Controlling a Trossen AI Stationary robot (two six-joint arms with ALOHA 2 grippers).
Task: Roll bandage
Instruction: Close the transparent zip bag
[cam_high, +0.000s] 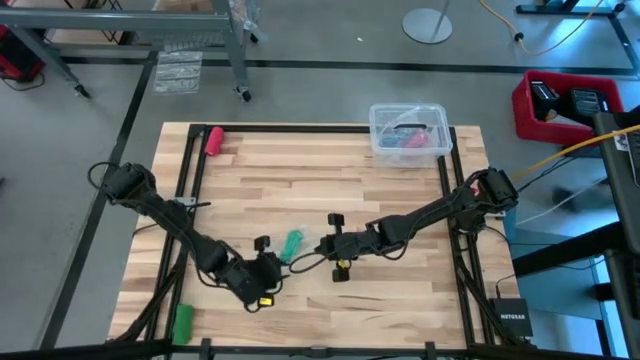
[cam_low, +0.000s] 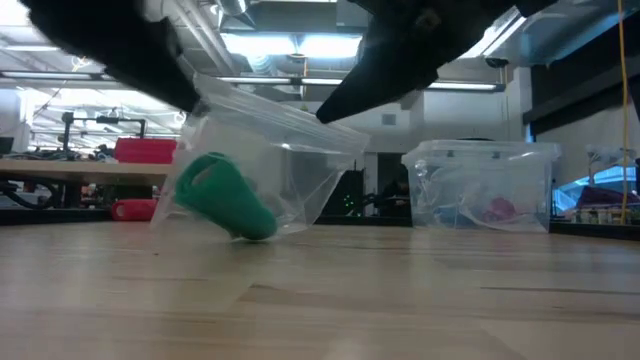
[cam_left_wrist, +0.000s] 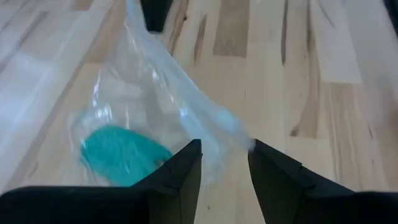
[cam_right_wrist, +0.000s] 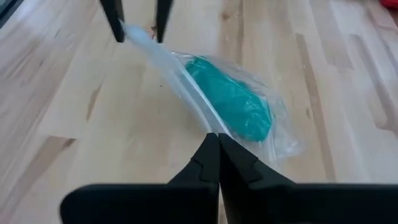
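Near the table's front middle, a clear plastic bag (cam_high: 297, 247) lies stretched between both grippers, with the bandage (cam_high: 292, 243) inside it as a compact teal roll. Low view: bag lifted at its top edge, bandage (cam_low: 222, 197) sagging in the lower corner, touching or just above the wooden table (cam_low: 420, 300). Left gripper (cam_left_wrist: 225, 163): fingers parted, bag edge passing between them, not clamped. Right gripper (cam_right_wrist: 218, 146): fingers pressed together, pinching the bag's edge. Far side of table: a clear lidded box (cam_high: 409, 133) at the right corner, a pink-red roll (cam_high: 213, 139) at the left. A brighter green roll (cam_high: 182, 320) sits at the front left.
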